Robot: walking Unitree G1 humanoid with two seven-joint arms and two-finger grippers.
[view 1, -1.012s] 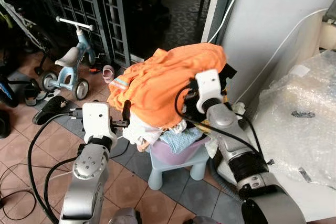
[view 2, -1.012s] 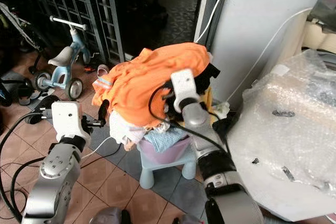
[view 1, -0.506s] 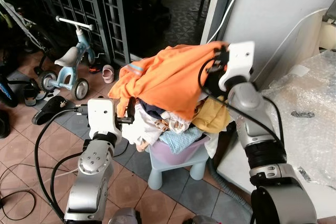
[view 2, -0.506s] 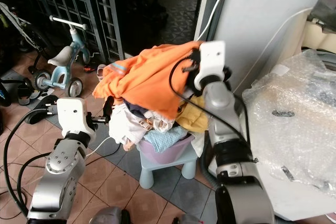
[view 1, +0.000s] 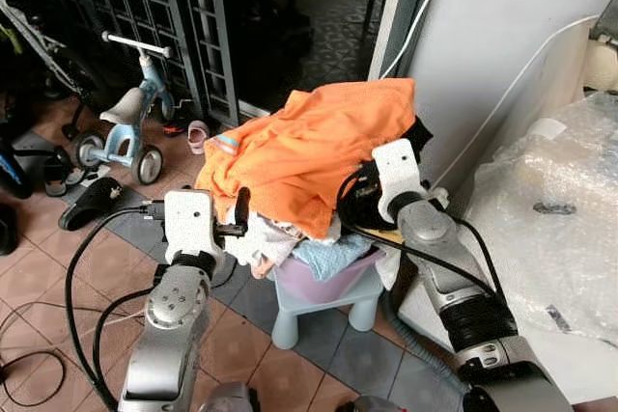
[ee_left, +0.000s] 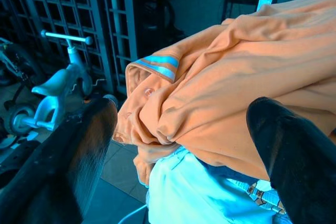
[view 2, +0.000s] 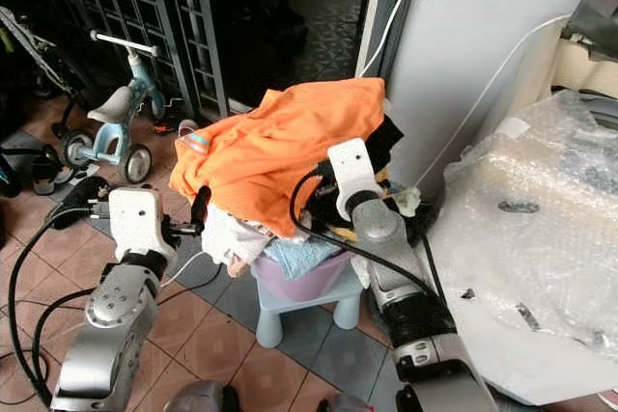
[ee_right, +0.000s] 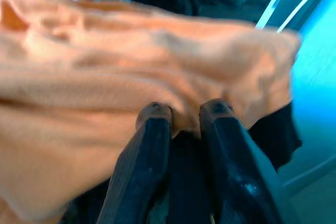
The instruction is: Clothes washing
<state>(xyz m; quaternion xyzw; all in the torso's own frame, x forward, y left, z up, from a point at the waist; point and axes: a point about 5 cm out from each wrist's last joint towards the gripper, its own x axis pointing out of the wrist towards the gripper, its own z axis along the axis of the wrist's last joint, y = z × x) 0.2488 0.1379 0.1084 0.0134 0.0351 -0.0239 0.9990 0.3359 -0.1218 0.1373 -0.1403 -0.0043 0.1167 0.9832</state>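
Observation:
An orange garment (view 1: 309, 142) lies draped over a heap of clothes in a purple basket (view 1: 328, 277), which stands on a pale blue stool (view 1: 333, 311). My right gripper (ee_right: 184, 111) reaches in under the garment's right side, fingers close together and pinching its orange cloth at the tips. My left gripper (ee_left: 184, 114) is open at the heap's left side, its fingers (view 1: 239, 209) spread wide before the orange cloth and the white and blue clothes (view 1: 290, 238) beneath it, touching nothing.
A child's tricycle (view 1: 126, 127) and shoes (view 1: 198, 132) stand by a dark metal gate (view 1: 145, 7) to the left. A white pillar (view 1: 502, 36) rises behind the basket. A bubble-wrapped appliance (view 1: 560, 219) sits on the right. Black cables (view 1: 58, 306) trail over the tiled floor.
My right gripper lifted the orange garment up and to the right, then came back down, so the cloth lies over the heap again. The left arm has barely moved.

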